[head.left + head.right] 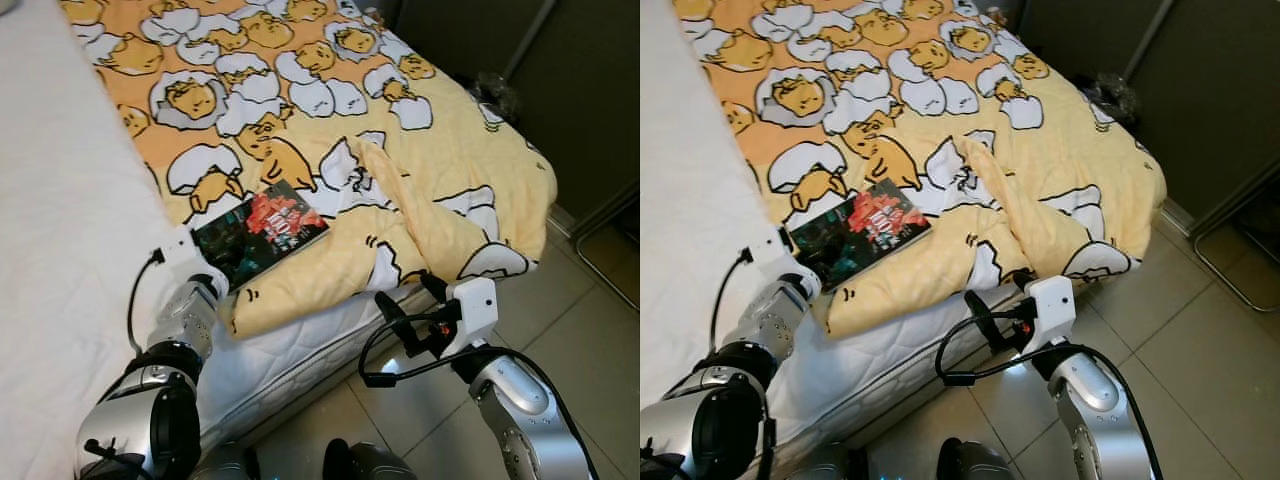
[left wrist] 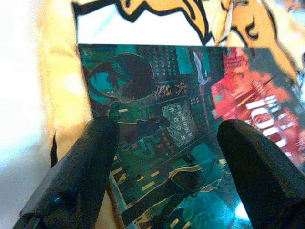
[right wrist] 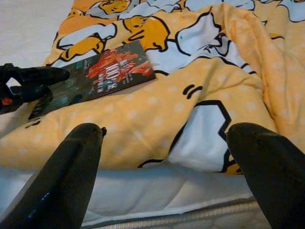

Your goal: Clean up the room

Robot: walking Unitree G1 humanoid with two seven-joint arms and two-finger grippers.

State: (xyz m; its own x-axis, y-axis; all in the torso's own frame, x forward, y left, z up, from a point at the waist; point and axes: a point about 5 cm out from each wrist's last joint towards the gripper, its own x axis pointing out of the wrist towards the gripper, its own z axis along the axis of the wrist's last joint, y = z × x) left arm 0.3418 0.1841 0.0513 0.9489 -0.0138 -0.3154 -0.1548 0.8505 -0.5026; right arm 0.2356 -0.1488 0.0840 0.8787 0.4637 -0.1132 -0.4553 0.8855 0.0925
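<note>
The book [image 1: 259, 235] lies flat on the blanket [image 1: 440, 170] near the bed [image 1: 60, 230] edge. The left end effector [image 2: 167, 143] is right at its near end, fingers spread wide, gripping nothing. The book's long side runs away to the right. The right end effector [image 3: 167, 148] waits farther off, open too.

Book [image 2: 190, 124] title blurred; left hand [image 2: 167, 143] hides cover's near part.
</note>
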